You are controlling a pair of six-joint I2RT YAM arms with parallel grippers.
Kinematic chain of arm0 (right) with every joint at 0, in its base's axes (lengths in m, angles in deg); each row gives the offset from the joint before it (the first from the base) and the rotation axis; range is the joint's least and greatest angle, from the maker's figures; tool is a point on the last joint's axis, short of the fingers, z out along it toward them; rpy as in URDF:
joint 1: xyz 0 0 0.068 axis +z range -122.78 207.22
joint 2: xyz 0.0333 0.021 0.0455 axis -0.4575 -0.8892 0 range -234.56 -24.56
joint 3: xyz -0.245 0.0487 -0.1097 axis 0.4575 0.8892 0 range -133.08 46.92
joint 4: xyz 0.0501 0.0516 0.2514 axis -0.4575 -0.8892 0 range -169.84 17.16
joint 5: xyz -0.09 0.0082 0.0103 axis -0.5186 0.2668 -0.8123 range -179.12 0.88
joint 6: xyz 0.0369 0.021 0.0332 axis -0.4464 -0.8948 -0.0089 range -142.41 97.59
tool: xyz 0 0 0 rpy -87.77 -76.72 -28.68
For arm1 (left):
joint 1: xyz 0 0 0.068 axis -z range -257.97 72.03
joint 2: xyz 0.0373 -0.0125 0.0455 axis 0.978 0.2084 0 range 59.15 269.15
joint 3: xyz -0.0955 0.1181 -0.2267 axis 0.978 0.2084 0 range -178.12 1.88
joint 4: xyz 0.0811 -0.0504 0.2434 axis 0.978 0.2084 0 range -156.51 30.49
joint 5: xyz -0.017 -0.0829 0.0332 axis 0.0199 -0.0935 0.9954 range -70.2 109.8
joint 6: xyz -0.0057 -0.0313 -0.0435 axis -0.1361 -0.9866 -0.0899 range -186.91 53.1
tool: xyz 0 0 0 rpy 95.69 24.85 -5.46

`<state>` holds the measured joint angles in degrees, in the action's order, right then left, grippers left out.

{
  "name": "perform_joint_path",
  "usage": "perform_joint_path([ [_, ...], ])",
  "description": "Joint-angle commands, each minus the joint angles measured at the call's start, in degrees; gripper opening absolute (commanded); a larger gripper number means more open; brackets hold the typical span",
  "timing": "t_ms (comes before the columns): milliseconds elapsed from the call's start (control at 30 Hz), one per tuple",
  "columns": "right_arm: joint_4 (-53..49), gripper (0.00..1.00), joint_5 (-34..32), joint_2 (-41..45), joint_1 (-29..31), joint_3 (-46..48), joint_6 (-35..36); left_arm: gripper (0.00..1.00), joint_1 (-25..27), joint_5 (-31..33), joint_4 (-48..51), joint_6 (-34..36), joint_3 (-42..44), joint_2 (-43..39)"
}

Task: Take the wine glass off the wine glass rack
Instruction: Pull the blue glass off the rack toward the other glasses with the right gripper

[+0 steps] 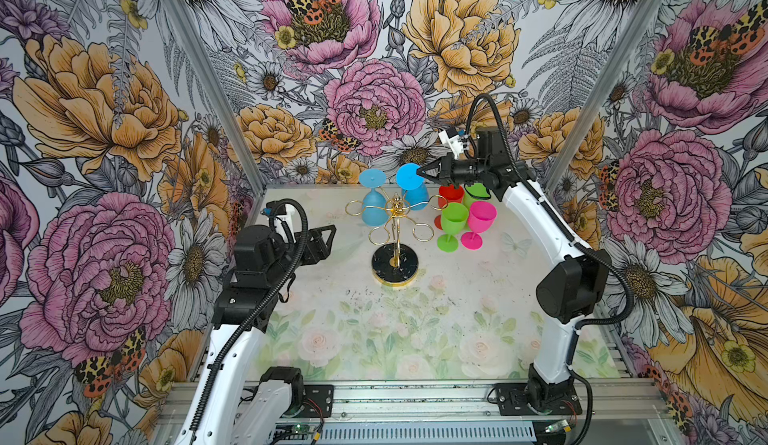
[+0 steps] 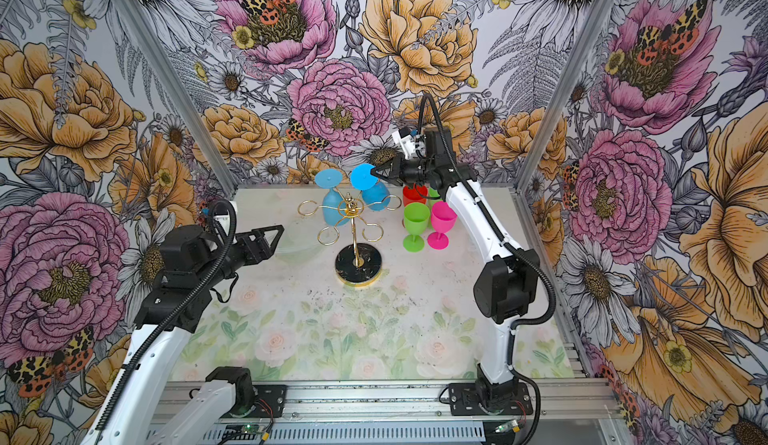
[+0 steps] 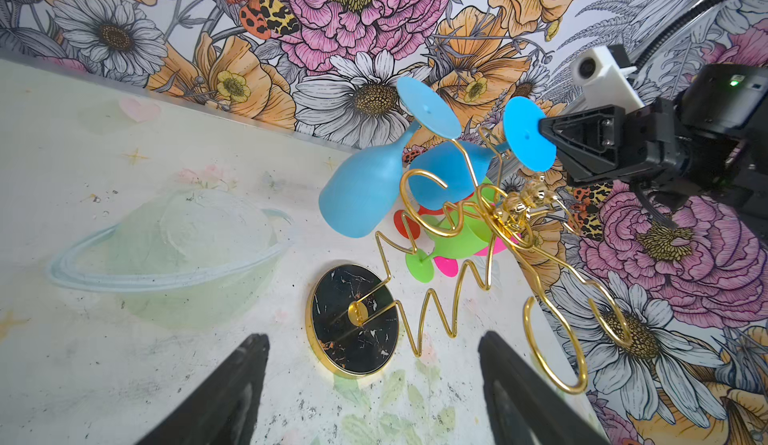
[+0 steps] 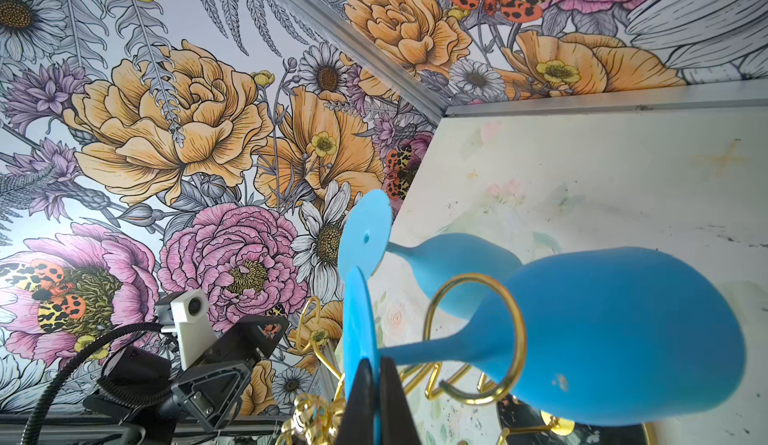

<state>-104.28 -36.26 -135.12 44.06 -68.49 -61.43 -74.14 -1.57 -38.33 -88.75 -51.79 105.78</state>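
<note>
There's the right tool [image 1: 420,171], pinching the edge of the foot disc of the blue wine glass [image 1: 417,197]. The glass hangs bowl-down in a far-right loop of the wine glass rack [image 1: 395,231] with its stem caught in the gold wire, so it probably has to slide outward to come free. The left tool [image 1: 326,237] waits spread and empty, left of the rack. A second blue glass [image 1: 372,210] hangs far-left. On the worktop [image 1: 415,330], right of the rack, the green glass [image 1: 453,218] and pink glass [image 1: 481,216] stand upright and look empty.
</note>
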Motion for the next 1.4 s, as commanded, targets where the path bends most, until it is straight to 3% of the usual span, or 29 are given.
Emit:
perform_joint_path([
  [0,0.50,0.01,1.50,3.58,0.59,1.45,0.64,0.82,-0.68,1.21,-0.05,1.37,0.49,-0.84],
  [767,0.28,0.01,-0.56,13.44,-0.91,10.97,4.03,0.87,-0.72,-2.32,-0.06,0.54,-0.45,-1.50],
  [1367,-1.45,0.00,-5.47,22.23,-8.24,15.07,9.35,0.90,-0.76,-10.23,-2.30,-0.98,-1.17,-1.19],
])
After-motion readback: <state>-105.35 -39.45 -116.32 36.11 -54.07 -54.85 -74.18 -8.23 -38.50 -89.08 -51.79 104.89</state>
